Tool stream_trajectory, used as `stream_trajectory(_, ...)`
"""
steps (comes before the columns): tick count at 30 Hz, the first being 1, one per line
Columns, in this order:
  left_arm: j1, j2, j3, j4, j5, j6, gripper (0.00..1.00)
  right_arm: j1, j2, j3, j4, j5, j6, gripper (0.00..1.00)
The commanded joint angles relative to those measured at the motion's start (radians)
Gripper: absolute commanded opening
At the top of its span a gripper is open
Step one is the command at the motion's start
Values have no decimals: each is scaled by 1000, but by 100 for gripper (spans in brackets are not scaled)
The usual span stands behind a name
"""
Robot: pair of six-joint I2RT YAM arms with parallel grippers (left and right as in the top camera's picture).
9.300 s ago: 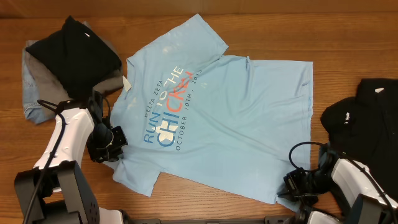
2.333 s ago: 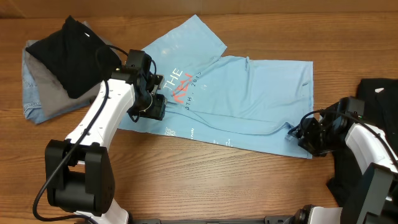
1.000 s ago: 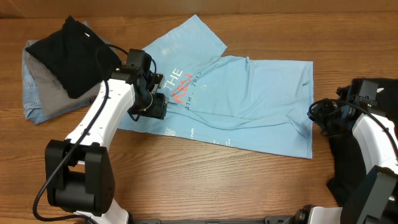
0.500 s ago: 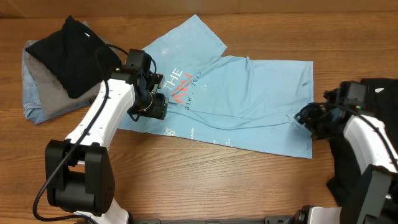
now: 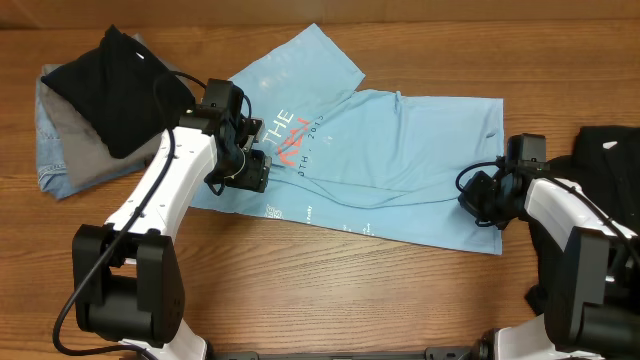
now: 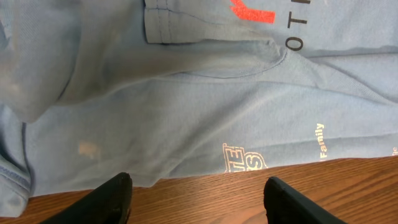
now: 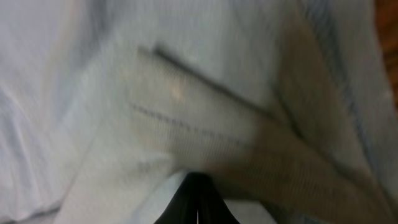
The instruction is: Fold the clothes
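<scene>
The clothes, a light blue T-shirt (image 5: 400,150) with red and white lettering, lie folded lengthwise into a long band across the table. My left gripper (image 5: 248,172) hovers open over the shirt's left near edge. In the left wrist view its fingers (image 6: 198,184) stand wide apart above the wood, with the shirt (image 6: 186,112) just beyond them. My right gripper (image 5: 476,198) is down on the shirt's right end, shut. In the right wrist view its tips (image 7: 198,182) meet at a stitched hem fold of the pale cloth (image 7: 186,81), which bunches around them.
A black garment (image 5: 115,85) lies on a grey and blue pile at the back left. Another black garment (image 5: 610,165) lies at the right edge, behind my right arm. Bare wooden table (image 5: 330,290) runs along the front.
My right gripper has moved farther back along the shirt's right end and is still shut. The left arm has moved right and slightly up, and its gripper has opened.
</scene>
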Motion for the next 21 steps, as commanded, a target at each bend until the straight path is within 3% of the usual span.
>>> stream_trajectory(1, -7, 10, 10, -3, -4, -3, 72, -47, 23, 14, 24, 69, 43, 4)
stream_trajectory(14, -7, 10, 10, -2, -4, -3, 73, -185, -1, 83, 95, 14, 4, 5)
stream_trajectory(21, -7, 10, 10, -2, -4, -3, 73, -192, -18, 92, -14, -182, -149, 21)
